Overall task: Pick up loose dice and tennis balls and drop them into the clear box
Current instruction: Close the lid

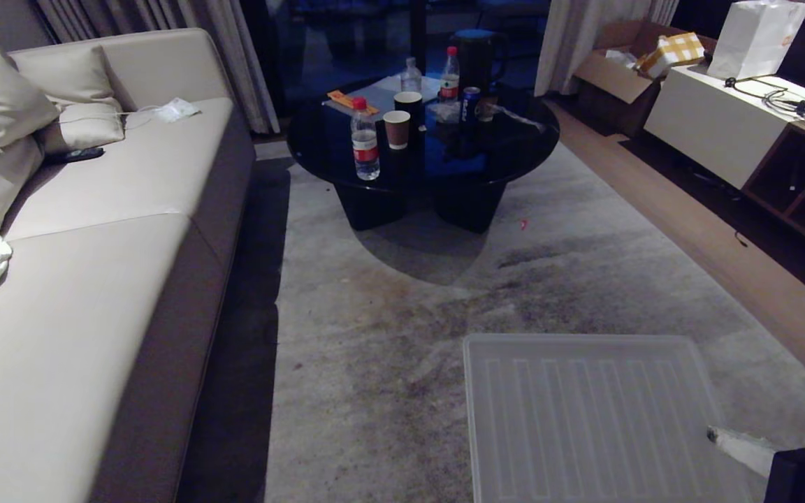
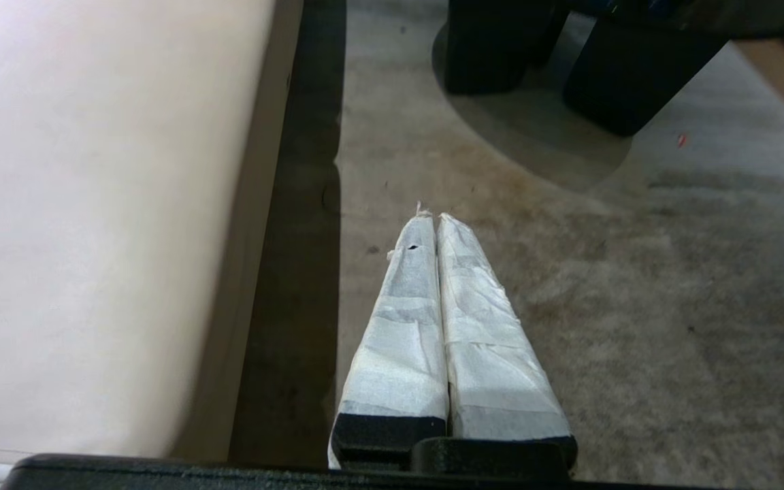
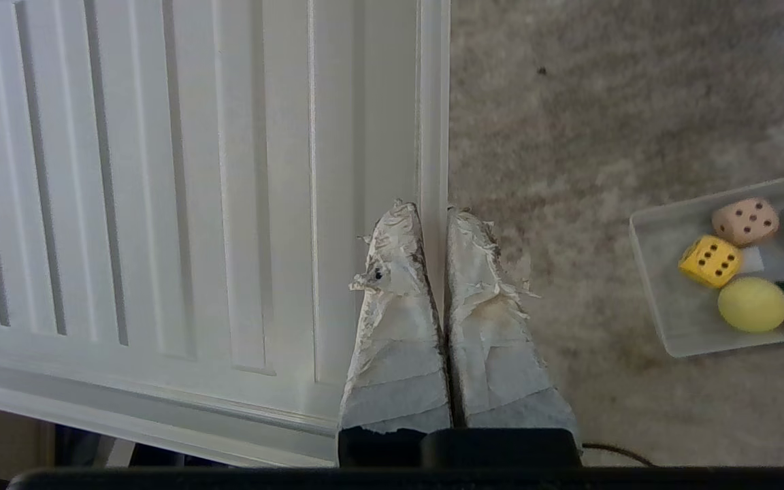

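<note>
Dice (image 3: 745,220), tennis balls (image 3: 753,304) already sit in clear box (image 3: 664,320) on carpet right of ribbed lid (image 1: 588,412); none loose in view. Right gripper (image 3: 433,218) fingers together, empty; left gripper (image 2: 435,221) likewise, parked.

Location, as I see it from the head camera: a home living room. Evidence, item by item:
- beige sofa (image 1: 109,230) with loose cushions (image 1: 60,91), running along my left;
- round black coffee table (image 1: 422,140) ahead, carrying water bottles (image 1: 365,140), paper cups (image 1: 397,129) and a drink can (image 1: 470,105);
- grey, stained carpet (image 1: 374,335) under it all, wood flooring (image 1: 710,244) beyond on my right;
- long curtains (image 1: 584,35) at the far wall;
- low white media cabinet (image 1: 717,119) with open shelving, cables and a paper bag (image 1: 755,38) on top.
</note>
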